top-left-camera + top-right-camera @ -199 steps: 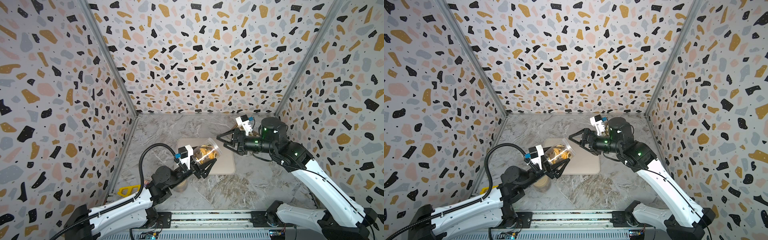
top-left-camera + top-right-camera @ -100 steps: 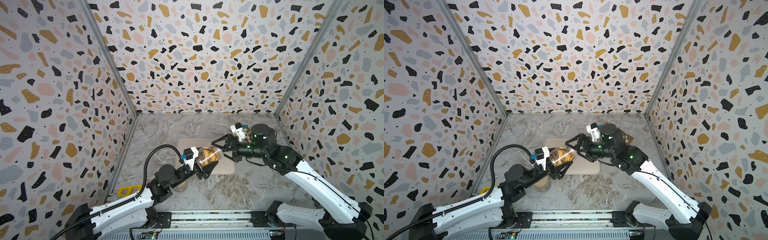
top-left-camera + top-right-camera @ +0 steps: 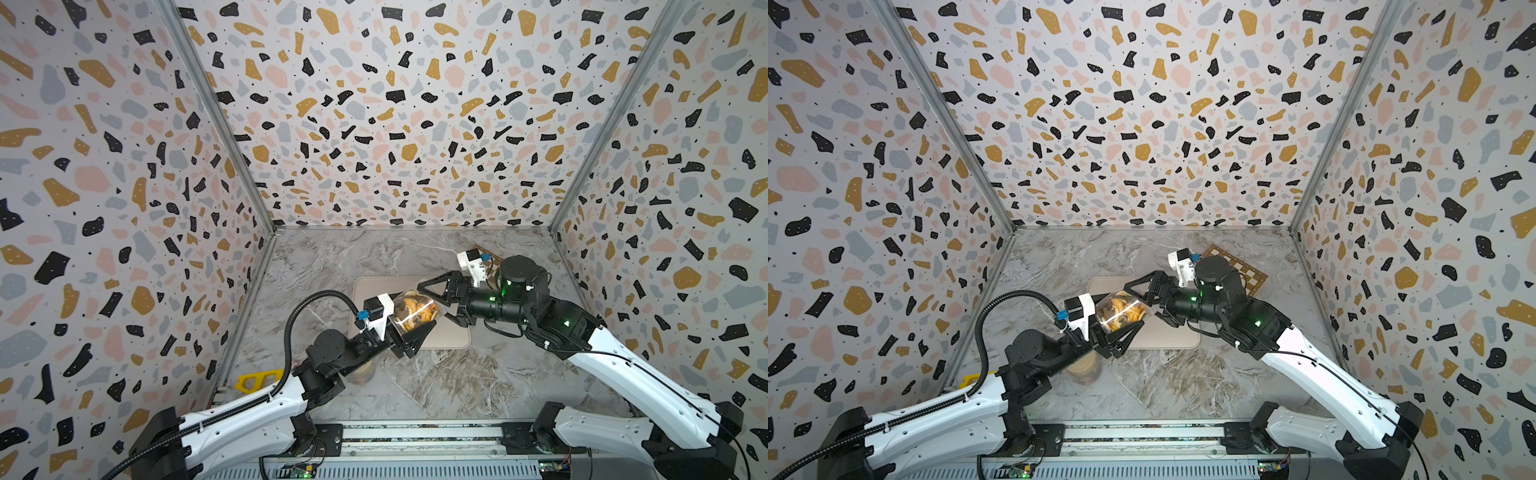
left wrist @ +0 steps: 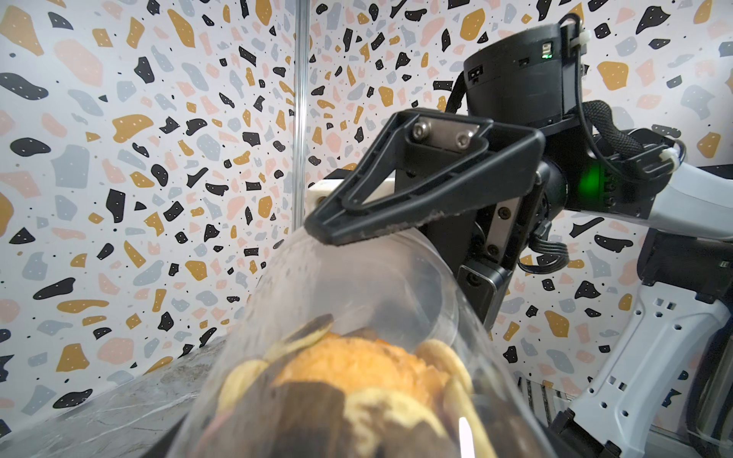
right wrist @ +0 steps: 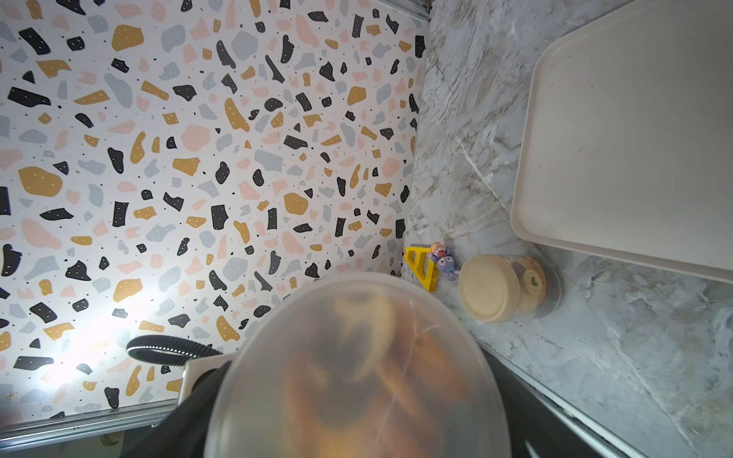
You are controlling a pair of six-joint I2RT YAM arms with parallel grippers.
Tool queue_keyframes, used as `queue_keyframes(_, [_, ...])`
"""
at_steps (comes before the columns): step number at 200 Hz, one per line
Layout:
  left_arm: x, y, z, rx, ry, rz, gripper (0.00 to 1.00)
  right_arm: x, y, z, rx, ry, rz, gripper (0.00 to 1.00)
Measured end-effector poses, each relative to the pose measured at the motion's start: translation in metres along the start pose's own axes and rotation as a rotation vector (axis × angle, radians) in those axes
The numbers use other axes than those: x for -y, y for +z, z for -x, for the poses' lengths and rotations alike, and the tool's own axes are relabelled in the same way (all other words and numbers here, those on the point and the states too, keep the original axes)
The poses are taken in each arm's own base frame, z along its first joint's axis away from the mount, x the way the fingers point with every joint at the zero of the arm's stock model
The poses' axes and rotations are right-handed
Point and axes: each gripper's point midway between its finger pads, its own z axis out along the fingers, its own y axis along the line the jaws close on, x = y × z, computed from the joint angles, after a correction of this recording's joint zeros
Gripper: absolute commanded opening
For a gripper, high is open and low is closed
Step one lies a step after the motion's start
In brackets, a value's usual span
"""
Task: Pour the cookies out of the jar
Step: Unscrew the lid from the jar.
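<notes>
Right now the jar (image 3: 415,309) is held tilted in the air above the tray (image 3: 455,338), clamped in the left tool (image 3: 417,322). The cookies (image 4: 357,368) are inside, piled at the low end by that tool. The right tool (image 3: 434,302) is set around the raised end. One finger (image 4: 349,230) is seen lying on the clear wall and the opposite one is hidden, so a firm clamp cannot be confirmed. Whether that end is open cannot be told either.

Judged step: brief grip, to work the lid loose. The right jaws should be closed square on that end, and gently, as clear plastic may be squashed or slip. The left hold should not be released meanwhile. The mouth is to be kept over the tray.

Tabletop (image 3: 457,382): grey marble, no cookies seen on the tray. Terrazzo walls (image 3: 395,124) on three sides, so room is tight. A beige lid (image 5: 490,287), a yellow piece (image 5: 431,277) and a purple toy (image 5: 446,261) lie by the left wall. A chequered board (image 3: 1250,274) is behind the right arm.
</notes>
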Motion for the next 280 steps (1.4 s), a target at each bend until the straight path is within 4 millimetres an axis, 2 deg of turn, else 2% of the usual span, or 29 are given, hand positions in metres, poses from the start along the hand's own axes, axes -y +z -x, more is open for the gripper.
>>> queue_keyframes(27, [-0.001,0.000,0.009,0.041,-0.055,0.008,0.00,-0.010,0.001,0.003,0.027,-0.059,0.033,0.86])
queue_keyframes(65, [0.000,-0.001,0.021,0.132,-0.200,-0.006,0.00,-0.028,0.002,0.006,0.065,-0.181,0.104,0.85])
queue_keyframes(126, [0.000,-0.008,0.032,0.258,-0.446,-0.049,0.00,-0.043,0.006,0.002,0.090,-0.322,0.155,0.85])
queue_keyframes(140, [0.000,-0.009,0.035,0.271,-0.481,-0.058,0.00,-0.046,0.006,0.002,0.091,-0.346,0.167,0.87])
queue_keyframes(171, [-0.007,-0.012,0.044,0.317,-0.575,-0.041,0.00,-0.055,0.010,0.000,0.072,-0.413,0.181,1.00])
queue_keyframes(188, [-0.016,-0.014,0.053,0.365,-0.612,-0.011,0.00,-0.062,0.010,-0.001,0.059,-0.462,0.185,0.99])
queue_keyframes(245, [-0.036,-0.025,0.065,0.429,-0.611,0.081,0.00,-0.072,-0.007,0.010,0.099,-0.490,0.120,0.99])
queue_keyframes(280, [-0.036,-0.021,0.055,0.286,-0.441,0.157,0.00,-0.059,-0.028,0.018,0.124,-0.393,0.027,0.99])
